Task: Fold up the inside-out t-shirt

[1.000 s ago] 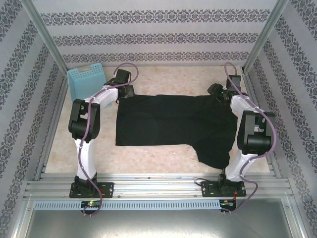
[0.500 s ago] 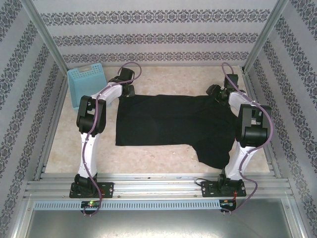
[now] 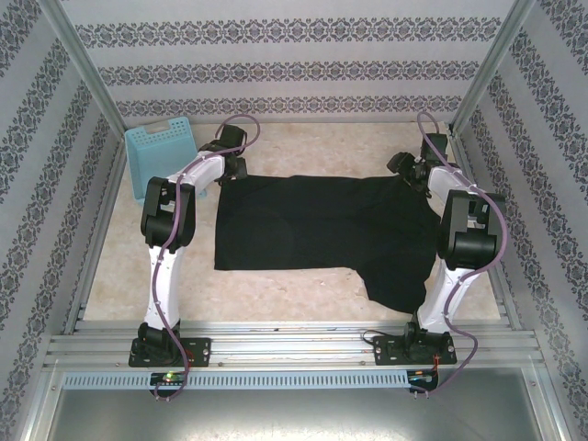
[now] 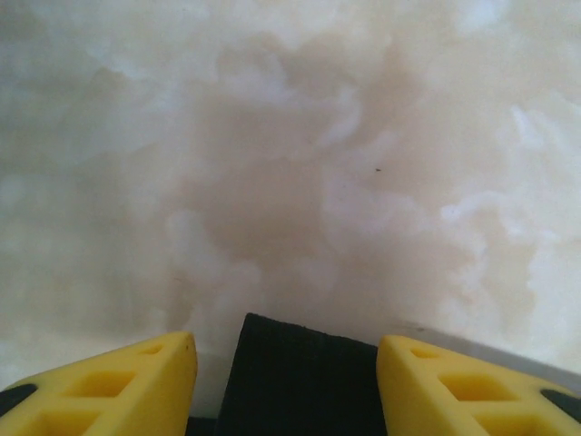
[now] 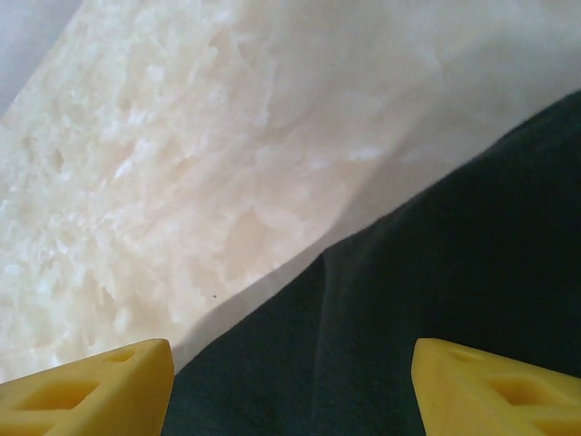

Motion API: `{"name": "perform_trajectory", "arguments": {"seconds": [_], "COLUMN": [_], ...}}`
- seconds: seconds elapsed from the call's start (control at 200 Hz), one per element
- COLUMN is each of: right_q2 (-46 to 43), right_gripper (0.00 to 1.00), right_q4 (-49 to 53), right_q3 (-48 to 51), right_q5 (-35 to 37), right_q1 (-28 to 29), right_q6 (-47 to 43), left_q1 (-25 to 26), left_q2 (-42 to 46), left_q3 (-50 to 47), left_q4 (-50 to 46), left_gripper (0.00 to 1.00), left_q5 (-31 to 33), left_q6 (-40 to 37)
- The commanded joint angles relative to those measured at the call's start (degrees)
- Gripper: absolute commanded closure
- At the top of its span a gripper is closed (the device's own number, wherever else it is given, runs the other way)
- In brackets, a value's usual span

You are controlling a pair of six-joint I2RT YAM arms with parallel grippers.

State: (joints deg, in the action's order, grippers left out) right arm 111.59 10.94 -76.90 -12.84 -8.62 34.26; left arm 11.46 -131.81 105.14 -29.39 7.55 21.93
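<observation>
Changed since a second ago: both arms have drawn their elbows up and farther from the near edge. The t-shirt lies as it did.
Top view, t-shirt: a black sheet spread flat on the pale marbled table, across the middle and nearer the right side.
Top view, long axis: it runs left to right. The far edge is straight, and a lobe of cloth at the right end juts toward the near right corner. I cannot tell which end is the collar.
Top view, left gripper: it is down at the shirt's far left corner.
Top view, right gripper: it is still above the shirt's far right corner, coming down.
Top view, basket: light blue, in the far left corner of the table, apart from the shirt.
Left wrist view, left gripper: the yellow fingers stand apart, released, not pinching.
Left wrist view, t-shirt: a squared black corner sits between the two fingers, with bare table beyond it.
Right wrist view, right gripper: the yellow fingers are spread wide and hold nothing.
Right wrist view, t-shirt: its dark edge slants across the table, and the cloth lies under and between the fingers.
</observation>
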Motion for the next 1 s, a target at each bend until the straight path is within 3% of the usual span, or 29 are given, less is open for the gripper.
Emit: {"name": "perform_trajectory", "arguments": {"seconds": [0.0,0.29,0.535,0.635,0.994], "right_q2": [0.4,3.8,5.4,6.6,8.7], "right_gripper": [0.29,0.27,0.27,0.27,0.27], "right_q4": [0.4,1.9,5.7,7.9,11.9], "right_q3": [-2.0,-6.0,-6.5,-7.2,-7.7], "right_q5": [0.6,1.9,6.2,7.7,11.6], "right_q1": [-0.1,-0.2,-2.5,-3.4,-5.9], "right_q6": [-1.0,-1.0,1.3,1.9,3.9], "left_q1": [-0.7,-0.8,-1.5,-1.8,-4.4], "left_q2": [-1.8,-3.9,-3.0,-2.1,2.1], "left_q3": [2.2,4.0,3.6,3.5,2.4], "left_q4": [-1.0,-1.9,-2.1,-2.2,-2.8], "left_gripper": [0.47,0.60,0.87,0.94,0.99], "left_q5": [-1.1,-2.9,-3.2,-3.6,-4.3], "left_q6": [-1.1,-0.2,-0.2,0.0,0.6]}}
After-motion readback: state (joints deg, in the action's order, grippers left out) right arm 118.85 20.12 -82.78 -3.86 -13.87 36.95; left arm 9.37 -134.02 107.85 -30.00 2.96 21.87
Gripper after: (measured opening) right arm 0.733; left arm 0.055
